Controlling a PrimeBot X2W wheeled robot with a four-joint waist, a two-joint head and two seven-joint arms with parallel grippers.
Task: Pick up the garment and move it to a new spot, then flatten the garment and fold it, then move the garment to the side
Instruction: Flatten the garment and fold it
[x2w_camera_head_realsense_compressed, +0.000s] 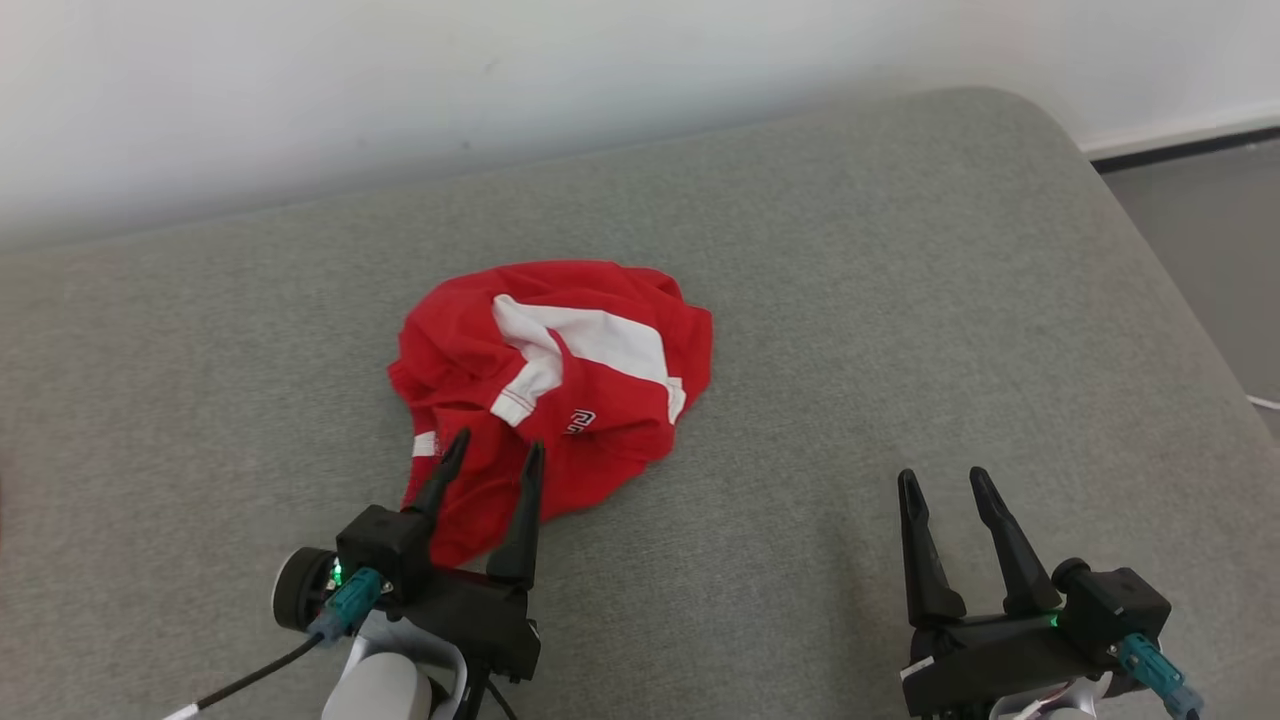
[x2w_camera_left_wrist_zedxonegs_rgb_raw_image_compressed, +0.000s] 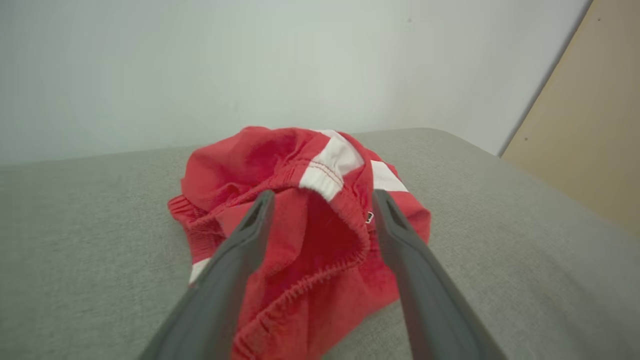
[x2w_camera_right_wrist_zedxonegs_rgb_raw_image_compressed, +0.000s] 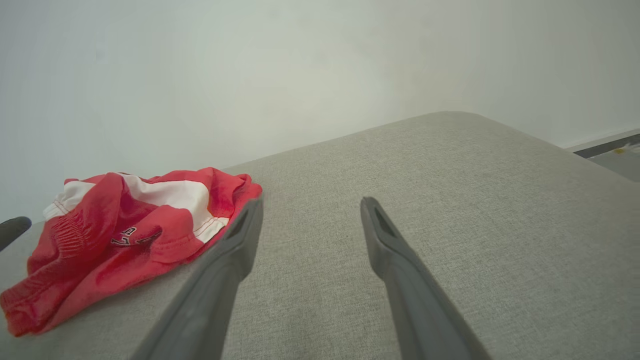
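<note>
I see the garment (x2w_camera_head_realsense_compressed: 455, 335) crumpled in a loose red heap (a white band across the top, a small printed mark on the front), unfolded, with its elastic hem bunched. Its near edge lies between my left gripper's (x2w_camera_head_realsense_compressed: 500, 441) fingers, well left of my right gripper (x2w_camera_head_realsense_compressed: 941, 475).

- Garment (x2w_camera_head_realsense_compressed: 620, 400): red, with a broad white band, white cuffs stitched in red, and a small dark-and-white printed mark.
- Cushion (x2w_camera_head_realsense_compressed: 900, 300): plain grey-green, fine woven texture.
- Wall (x2w_camera_head_realsense_compressed: 400, 80): plain off-white.
- Left gripper (x2w_camera_head_realsense_compressed: 500, 441) and right gripper (x2w_camera_head_realsense_compressed: 941, 475): black fingers and housings, teal connectors, a green light on each.
- Floor (x2w_camera_head_realsense_compressed: 1210, 230): grey.
- Skirting (x2w_camera_head_realsense_compressed: 1180, 132): white, with a dark line beneath.
- Panel (x2w_camera_left_wrist_zedxonegs_rgb_raw_image_compressed: 590, 140): plain tan.
</note>
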